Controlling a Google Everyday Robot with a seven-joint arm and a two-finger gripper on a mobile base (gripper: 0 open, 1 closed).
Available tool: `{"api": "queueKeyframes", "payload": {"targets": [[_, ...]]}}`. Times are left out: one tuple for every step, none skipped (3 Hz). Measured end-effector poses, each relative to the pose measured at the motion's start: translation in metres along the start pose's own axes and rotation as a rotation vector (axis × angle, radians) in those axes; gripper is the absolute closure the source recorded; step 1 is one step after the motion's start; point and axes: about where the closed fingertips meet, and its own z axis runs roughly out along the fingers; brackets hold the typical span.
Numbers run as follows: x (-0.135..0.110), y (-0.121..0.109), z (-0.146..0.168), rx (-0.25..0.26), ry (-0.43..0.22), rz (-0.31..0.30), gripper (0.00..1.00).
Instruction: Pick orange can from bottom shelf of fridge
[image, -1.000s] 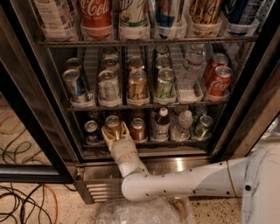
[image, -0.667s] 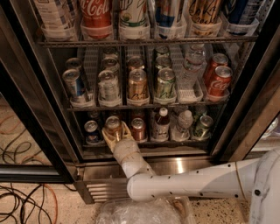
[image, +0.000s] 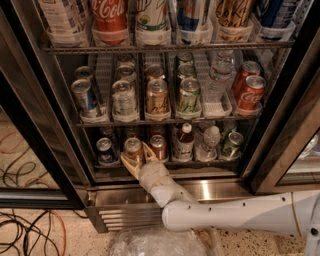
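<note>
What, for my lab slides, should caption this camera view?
Robot claw at the orange can on the fridge's bottom shelf, between a blue can and a red can.

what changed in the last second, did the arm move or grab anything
The arm shifted a little to the right in front of the fridge base. The pincer barely moved and stays at the orange can on the bottom shelf. Nothing was visibly lifted or let go. The orange can moved slightly; the other cans and bottles stayed where they were.

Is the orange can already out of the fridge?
No, the orange can stands on the bottom shelf inside the fridge, with the hand right at it.
</note>
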Motion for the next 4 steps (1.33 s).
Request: {"api": "queueKeyframes", "payload": {"targets": [[-0.003, 0.000, -0.013, -0.081, -0.004, -0.010, 1.00], [-0.011, 0.004, -0.030, -0.150, 0.001, -0.026, 1.00], [-0.019, 0.011, -0.050, -0.206, 0.019, -0.038, 1.00], [-0.024, 0.019, -0.071, -0.254, 0.051, -0.048, 1.00]]}}
